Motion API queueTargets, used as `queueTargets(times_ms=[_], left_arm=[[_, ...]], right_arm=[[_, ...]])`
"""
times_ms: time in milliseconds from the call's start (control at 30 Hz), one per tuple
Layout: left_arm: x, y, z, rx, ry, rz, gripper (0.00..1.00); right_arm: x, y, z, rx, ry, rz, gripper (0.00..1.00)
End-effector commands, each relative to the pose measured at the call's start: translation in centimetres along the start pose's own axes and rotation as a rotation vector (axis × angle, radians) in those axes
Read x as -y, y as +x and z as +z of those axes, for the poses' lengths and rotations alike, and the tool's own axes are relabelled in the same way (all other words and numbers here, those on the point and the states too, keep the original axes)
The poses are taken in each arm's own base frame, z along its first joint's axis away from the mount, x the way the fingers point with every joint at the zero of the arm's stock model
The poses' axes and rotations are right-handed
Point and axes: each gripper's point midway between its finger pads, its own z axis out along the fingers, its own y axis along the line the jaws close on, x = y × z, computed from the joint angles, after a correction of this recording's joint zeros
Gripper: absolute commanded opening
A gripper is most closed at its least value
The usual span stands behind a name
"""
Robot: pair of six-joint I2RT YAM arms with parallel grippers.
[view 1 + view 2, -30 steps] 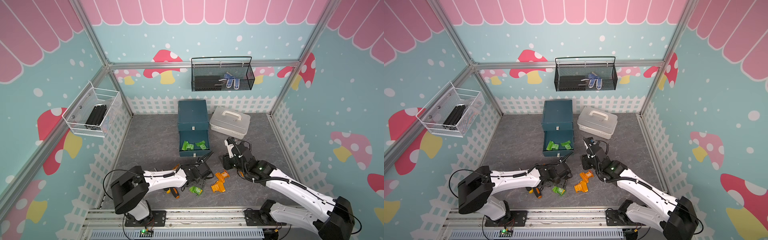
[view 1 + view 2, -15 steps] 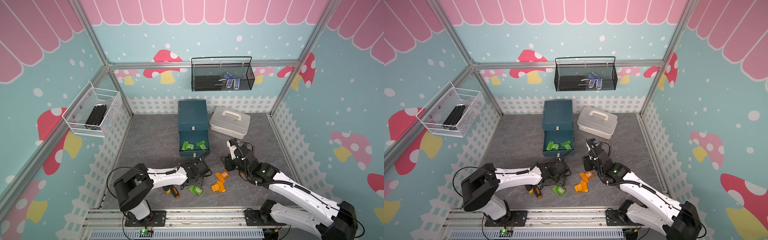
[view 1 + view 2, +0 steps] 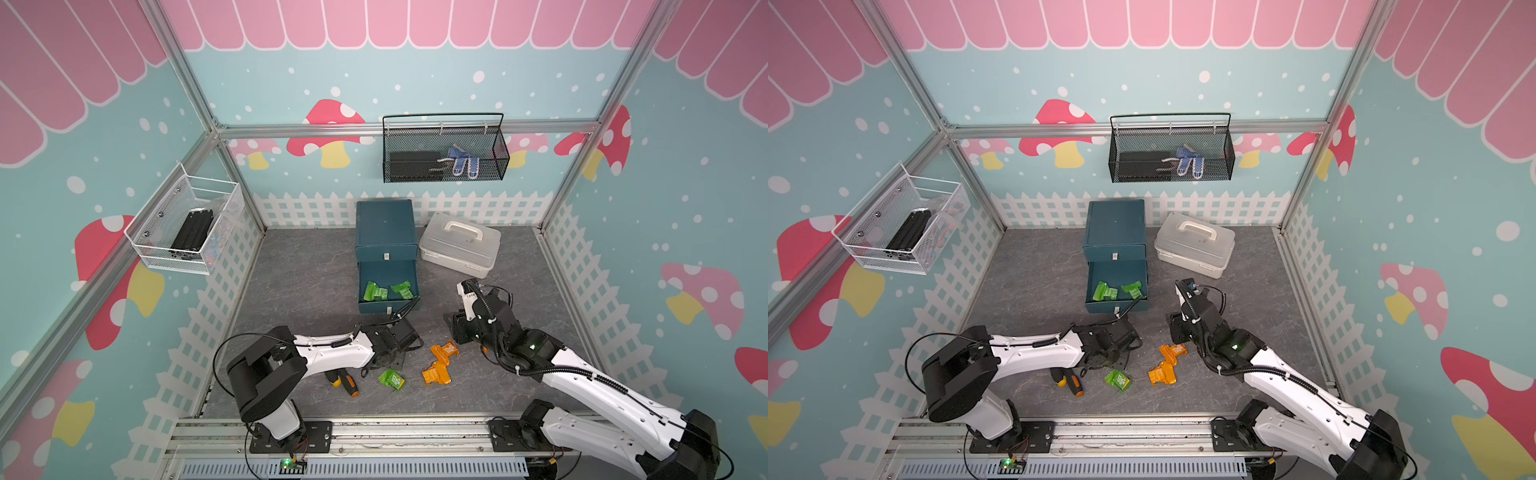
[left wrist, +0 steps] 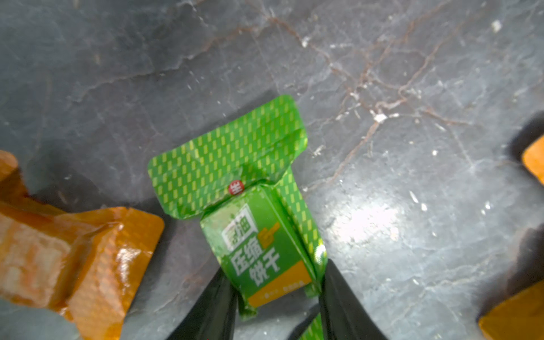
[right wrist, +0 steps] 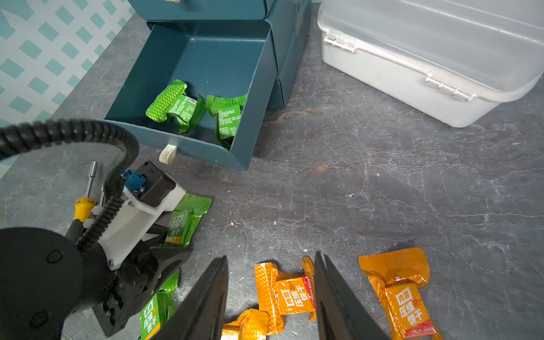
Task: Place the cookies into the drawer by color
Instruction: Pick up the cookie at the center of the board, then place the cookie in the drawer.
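Observation:
My left gripper (image 4: 276, 276) is low over the floor, closing on a green cookie (image 4: 259, 212) by its label end; its fingers are at both sides. In both top views the gripper (image 3: 401, 343) (image 3: 1121, 345) hides that packet. Another green cookie (image 3: 390, 379) lies on the floor beside it. The teal drawer cabinet (image 3: 386, 224) has one drawer (image 5: 206, 59) pulled open, holding two green cookies (image 5: 173, 103) (image 5: 226, 117). My right gripper (image 5: 270, 257) (image 3: 457, 334) hangs open above the floor, with orange cookies (image 5: 282, 291) (image 5: 403, 294) (image 3: 436, 372) beneath it.
A pale grey case (image 3: 459, 249) stands right of the cabinet. A screwdriver (image 3: 343, 380) lies under my left forearm. One more orange cookie (image 4: 73, 256) lies close beside the packet my left gripper is closing on. A black wire basket (image 3: 444, 153) and a white one (image 3: 187, 228) hang on the walls.
My left gripper's jaws are closing in from wide open onto the green cookie. The right arm has shifted only slightly and its jaws stand as before.

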Motion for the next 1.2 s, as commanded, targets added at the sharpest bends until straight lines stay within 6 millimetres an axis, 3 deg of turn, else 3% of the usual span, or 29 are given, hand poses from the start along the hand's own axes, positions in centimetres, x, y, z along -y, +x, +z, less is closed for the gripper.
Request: queueTargets(times_ms=[0,200,367,567,700,967,1167], left_arm=[[-1.0,-0.7,-0.1,0.036,-0.038,-0.017,0.43],[-0.6,-2.5,-2.1,0.115,-0.012,-0.035,0.41],[0.1,-2.3,-3.6,0.131,0.01,-0.012,0.4],[2.1,-1.5,-7.3,0.175,0.071,0.034,0.4],[2.0,-2.4,-9.9,0.247,0.061,0.038,0.4],[1.1,-6.9,-13.8,0.364,0.011,0.022,0.4],[-1.0,-11.7,-14.8,0.381,-0.016,-0.018,0.41]], right_arm=[[0.3,0.5,0.3,-0.008,0.014,-0.003,0.49],[-0.5,1.4,1.3,-0.017,-0.037,0.002,0.49],[-1.1,2.4,2.5,-0.053,-0.071,-0.001,0.49],[-2.9,2.6,2.9,-0.052,-0.176,-0.001,0.49],[-3.3,2.7,2.9,-0.054,-0.199,-0.002,0.49],[-3.5,2.4,2.6,-0.031,-0.217,0.0,0.49],[-5.8,2.1,2.9,-0.034,-0.335,-0.017,0.5]])
